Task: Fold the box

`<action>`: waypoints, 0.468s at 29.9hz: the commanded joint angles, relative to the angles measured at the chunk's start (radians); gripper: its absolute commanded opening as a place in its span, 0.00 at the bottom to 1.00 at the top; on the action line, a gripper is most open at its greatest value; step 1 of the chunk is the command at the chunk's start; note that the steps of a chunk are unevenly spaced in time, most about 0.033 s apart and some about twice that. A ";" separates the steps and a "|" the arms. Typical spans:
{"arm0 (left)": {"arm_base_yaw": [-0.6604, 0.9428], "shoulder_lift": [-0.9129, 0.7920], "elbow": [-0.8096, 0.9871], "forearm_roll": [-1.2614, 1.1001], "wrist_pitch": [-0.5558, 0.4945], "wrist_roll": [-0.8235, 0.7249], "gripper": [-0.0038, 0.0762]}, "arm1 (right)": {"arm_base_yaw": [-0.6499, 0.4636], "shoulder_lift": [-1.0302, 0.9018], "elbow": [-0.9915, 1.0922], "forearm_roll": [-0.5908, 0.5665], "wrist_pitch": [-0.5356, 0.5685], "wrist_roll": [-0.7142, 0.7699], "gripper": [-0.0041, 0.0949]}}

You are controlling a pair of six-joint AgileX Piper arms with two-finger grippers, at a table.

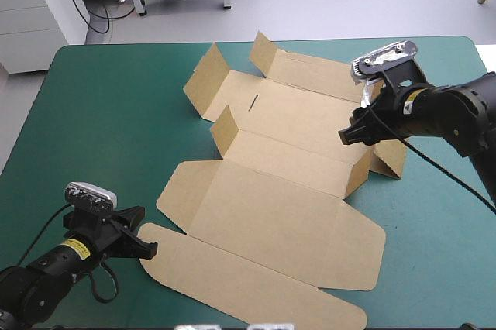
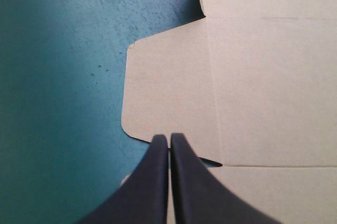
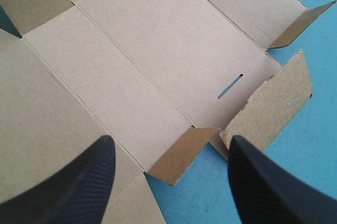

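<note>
Brown box opened out on the teal-green worktop, with one tool at each end.

The box (image 1: 287, 190) lies mostly flat across the middle of the worktop (image 1: 108, 113). Its long rounded panel is toward the near edge, and several small flaps stand up at the far part. The left tool (image 2: 169, 137), fingers pressed together into one point, is at the near left, its tip over the edge of a rounded side flap (image 2: 168, 87). The right tool (image 3: 171, 141), fingers spread wide, is above the box's right side. A raised corner flap (image 3: 181, 153) stands between its fingers, and a taller flap (image 3: 274, 105) is just beside one of them.
</note>
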State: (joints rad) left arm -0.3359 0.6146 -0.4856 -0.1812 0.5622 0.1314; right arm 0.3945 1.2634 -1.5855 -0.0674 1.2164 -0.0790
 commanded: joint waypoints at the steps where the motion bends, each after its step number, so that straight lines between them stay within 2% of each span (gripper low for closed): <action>1: -0.002 0.003 -0.025 -0.009 -0.055 -0.007 0.04 | -0.002 -0.021 -0.021 -0.007 -0.047 0.002 0.68; 14: -0.002 0.003 -0.025 -0.009 -0.055 -0.007 0.04 | -0.002 -0.021 -0.021 0.005 -0.047 0.021 0.65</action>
State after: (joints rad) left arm -0.3359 0.6146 -0.4856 -0.1812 0.5643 0.1314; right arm 0.3945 1.2634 -1.5822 -0.0654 1.2126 -0.0742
